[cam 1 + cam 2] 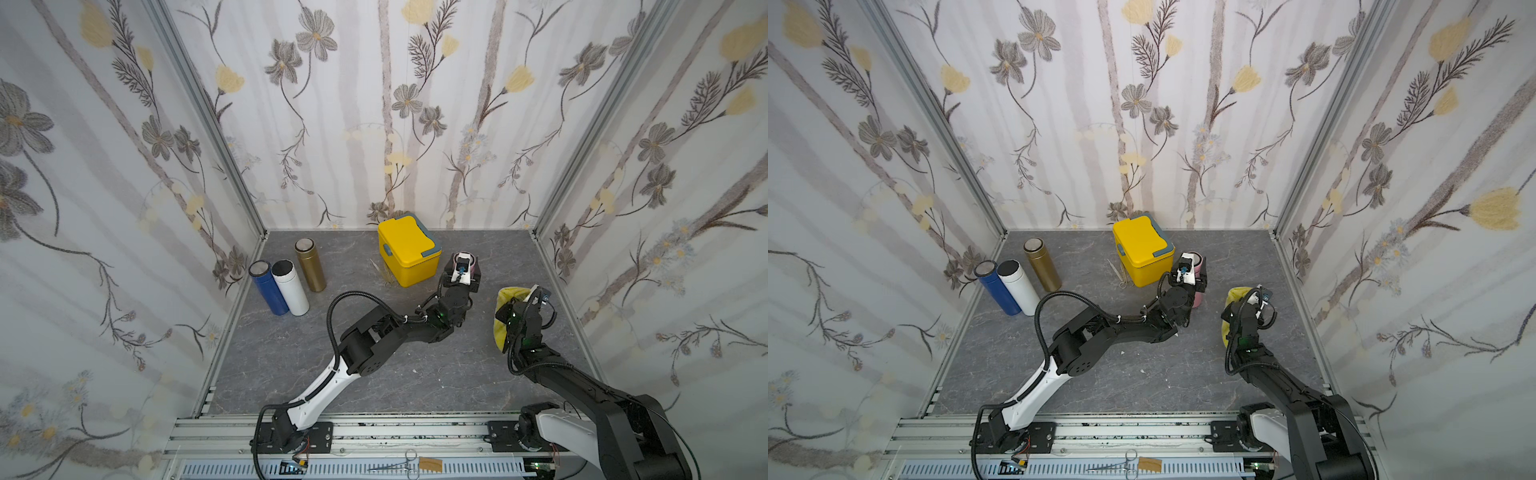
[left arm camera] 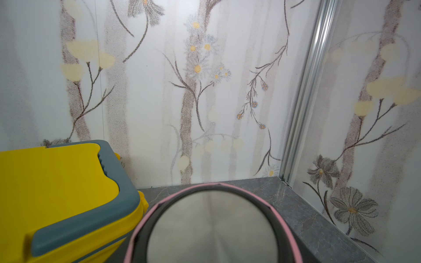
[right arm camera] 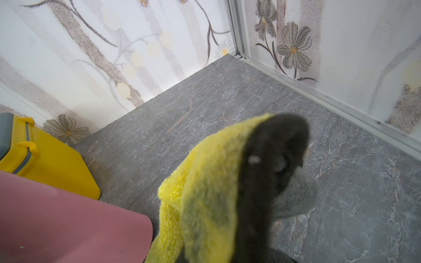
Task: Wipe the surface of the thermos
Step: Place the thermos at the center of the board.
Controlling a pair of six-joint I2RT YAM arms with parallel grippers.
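A pink thermos (image 1: 474,266) with a silver lid (image 2: 211,227) stands upright just right of the yellow box. My left gripper (image 1: 460,271) is shut on the thermos near its top, reaching in from the front. In the right wrist view the thermos's pink body (image 3: 68,223) fills the near corner. A yellow cloth (image 1: 504,316) hangs from my right gripper (image 1: 527,298), which is shut on it to the right of the thermos. The cloth (image 3: 205,182) drapes over a dark finger (image 3: 273,159), apart from the thermos.
A yellow box (image 1: 409,249) with a grey handle stands by the back wall. Blue (image 1: 268,291), white (image 1: 291,291) and gold (image 1: 311,266) thermoses stand at the left wall. Tweezers (image 1: 1117,272) lie left of the box. Walls close three sides.
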